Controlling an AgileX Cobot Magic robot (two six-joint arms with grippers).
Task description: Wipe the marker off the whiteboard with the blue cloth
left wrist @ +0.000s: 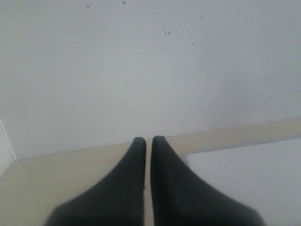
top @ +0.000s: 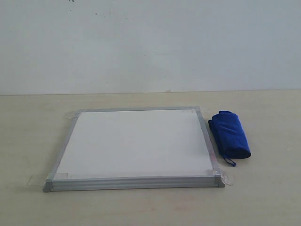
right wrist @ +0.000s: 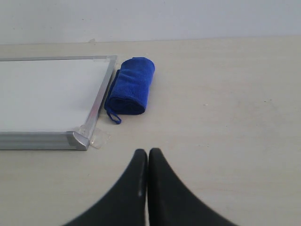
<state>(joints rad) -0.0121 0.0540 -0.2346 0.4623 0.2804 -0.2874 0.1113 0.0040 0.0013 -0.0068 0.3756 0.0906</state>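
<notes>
The whiteboard (top: 134, 143) lies flat on the table, silver-framed, with tape tabs at its corners; its face is plain white and no marker lines show in any view. The blue cloth (top: 229, 134) lies rolled beside the board's right edge, its loop toward the front. In the right wrist view the blue cloth (right wrist: 130, 85) rests against the whiteboard (right wrist: 47, 89) frame, well ahead of my right gripper (right wrist: 148, 151), which is shut and empty. My left gripper (left wrist: 147, 139) is shut and empty, with a whiteboard (left wrist: 249, 179) corner beside it. Neither gripper appears in the exterior view.
A pale wall (top: 150, 42) rises behind the beige table (top: 263, 197). Clear tape tabs (top: 35, 179) stick out from the board's corners onto the tabletop.
</notes>
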